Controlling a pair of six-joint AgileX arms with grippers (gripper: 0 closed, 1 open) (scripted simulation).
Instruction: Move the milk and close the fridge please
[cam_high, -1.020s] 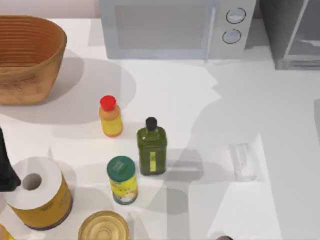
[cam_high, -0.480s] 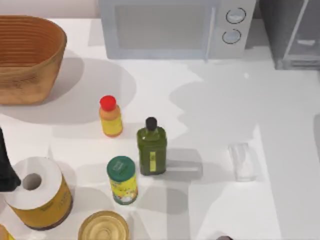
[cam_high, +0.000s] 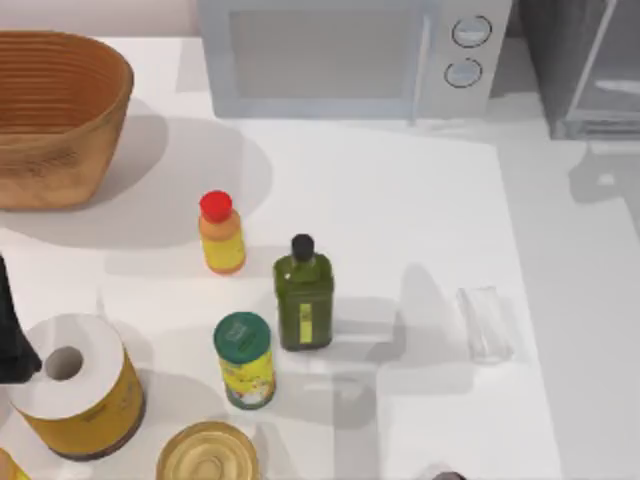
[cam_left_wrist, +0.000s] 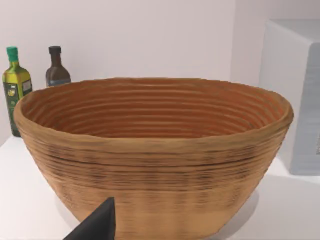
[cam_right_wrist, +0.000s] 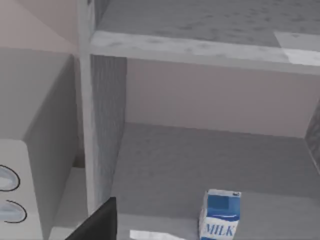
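Note:
The milk (cam_right_wrist: 220, 216), a small blue and white carton, stands upright on the lower shelf inside the open fridge (cam_right_wrist: 102, 130). In the right wrist view a dark piece of my right gripper (cam_right_wrist: 97, 224) sits in front of the fridge's side wall, apart from the carton. From above, the grey fridge (cam_high: 585, 70) with its pale door panel is at the table's back right corner. My left arm (cam_high: 10, 335) rests at the table's left edge, and its gripper (cam_left_wrist: 97, 225) faces the woven basket (cam_left_wrist: 150, 155).
A white microwave (cam_high: 350, 55) stands at the back, left of the fridge. A basket (cam_high: 55, 120) is at back left. Mid-table are a red-capped bottle (cam_high: 221, 235), a green bottle (cam_high: 303, 295), a green-lidded can (cam_high: 244, 360) and a clear plastic box (cam_high: 485, 323).
The arm's shadow on the table has slid to the right, toward the fridge. The bottles, can and clear box have not moved.

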